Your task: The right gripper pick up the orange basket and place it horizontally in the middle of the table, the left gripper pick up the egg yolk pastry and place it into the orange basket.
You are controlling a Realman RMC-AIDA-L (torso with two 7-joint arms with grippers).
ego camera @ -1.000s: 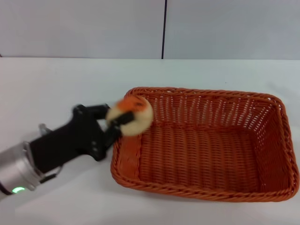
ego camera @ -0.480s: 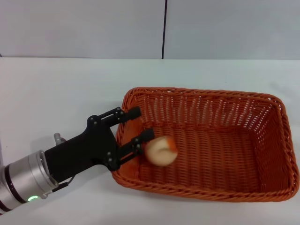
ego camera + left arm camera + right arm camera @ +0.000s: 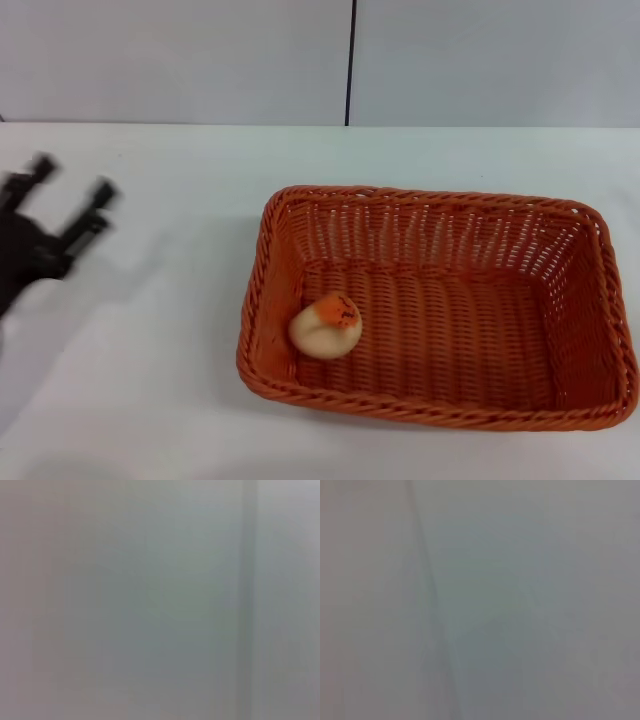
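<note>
One round, pale egg yolk pastry (image 3: 326, 326) lies in the woven orange basket (image 3: 440, 240) near its left wall; the blurred left gripper (image 3: 68, 200), seemingly spread and empty, sits at the table (image 3: 180, 180) left edge.

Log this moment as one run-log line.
egg yolk pastry: resting inside orange basket, near its left end | left gripper: empty, jaws open, over table left of basket | right gripper: out of view

A bare robot test bench in a lab or studio rather than a home or kitchen. The wide white surface (image 3: 180, 400) is plain and uncluttered, backed by pale grey wall panels (image 3: 170, 60) split by one dark vertical seam (image 3: 350, 60). Both wrist views show only flat grey panelling with a faint seam.
</note>
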